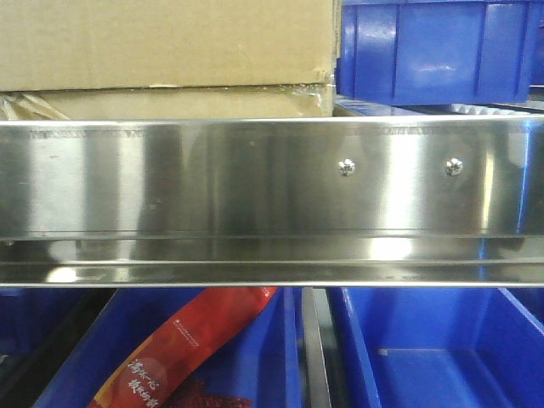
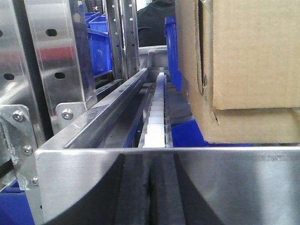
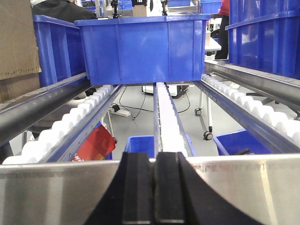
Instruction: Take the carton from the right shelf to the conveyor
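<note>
left hand [image 2: 150,164], right hand [image 3: 156,161]: closed, empty; all views show rollers [image 3: 89,105].

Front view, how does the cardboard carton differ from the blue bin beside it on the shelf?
The carton is tan, matte cardboard with flat sides; the bin is blue, glossy plastic with ribbed walls. The carton fills the upper left, the bin the upper right. The carton sits just behind the steel rail, the bin farther back.
</note>
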{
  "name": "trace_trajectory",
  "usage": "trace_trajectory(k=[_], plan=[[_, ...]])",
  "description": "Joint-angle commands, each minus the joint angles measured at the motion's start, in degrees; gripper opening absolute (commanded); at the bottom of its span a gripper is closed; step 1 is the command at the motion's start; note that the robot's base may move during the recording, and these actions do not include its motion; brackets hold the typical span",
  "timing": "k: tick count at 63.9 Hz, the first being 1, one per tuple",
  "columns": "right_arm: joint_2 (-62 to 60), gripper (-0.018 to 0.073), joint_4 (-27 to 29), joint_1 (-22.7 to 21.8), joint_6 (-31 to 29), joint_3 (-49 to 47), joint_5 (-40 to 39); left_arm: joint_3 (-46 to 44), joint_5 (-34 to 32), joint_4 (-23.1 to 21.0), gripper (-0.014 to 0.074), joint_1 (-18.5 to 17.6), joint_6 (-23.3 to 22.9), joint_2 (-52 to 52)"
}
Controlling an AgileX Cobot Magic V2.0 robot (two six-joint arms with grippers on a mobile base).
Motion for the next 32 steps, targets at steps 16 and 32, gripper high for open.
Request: trace_trajectory(k=[16, 32], plan=[[-0.1, -0.0069, -0.4, -0.1, -0.3, -0.1, -1.2, -0.2, -1.0, 6.6, 0.0002, -0.2, 0.1, -0.2], [-0.1, -0.0069, -3.5, -0.1, -0.3, -0.1, -1.2, -0.2, -1.1, 6.6, 0.0002, -0.2, 0.1, -0.2]])
